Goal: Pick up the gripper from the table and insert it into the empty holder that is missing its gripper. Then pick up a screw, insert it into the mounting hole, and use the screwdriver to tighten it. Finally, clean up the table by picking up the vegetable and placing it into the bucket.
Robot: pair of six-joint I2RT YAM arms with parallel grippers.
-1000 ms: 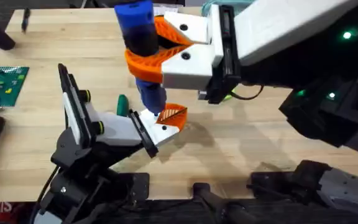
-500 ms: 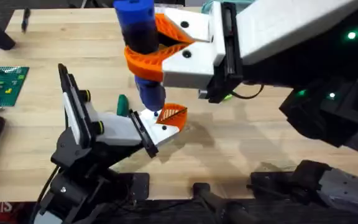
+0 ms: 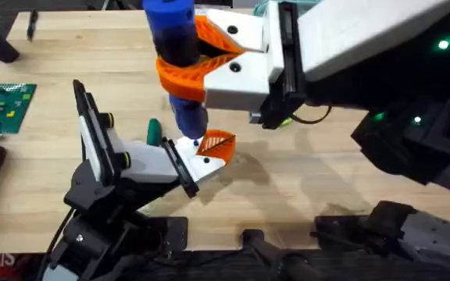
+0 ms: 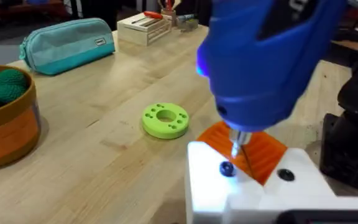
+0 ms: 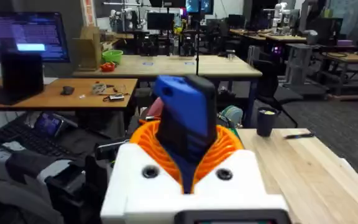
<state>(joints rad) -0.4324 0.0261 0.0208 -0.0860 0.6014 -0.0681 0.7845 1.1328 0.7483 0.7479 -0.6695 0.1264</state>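
Step in hand: lining the bit up with the screw. Right end effector [image 3: 190, 66] is clamped on the screwdriver [image 3: 174, 47], held upright w/ bit down over the gripper [image 3: 213, 148], which sits seated at the end of the left arm's holder [image 3: 131, 160] above the desk [image 3: 326, 179]. Left end effector: shut; can't tell if it's moving. Next move prob. needs bit set square in screw head, steady downward press. Nearby: green ring [image 4: 165, 119], teal pouch [image 4: 67, 43], bucket [image 4: 8, 121] w/ green veg. inside; nothing blocks the driver.
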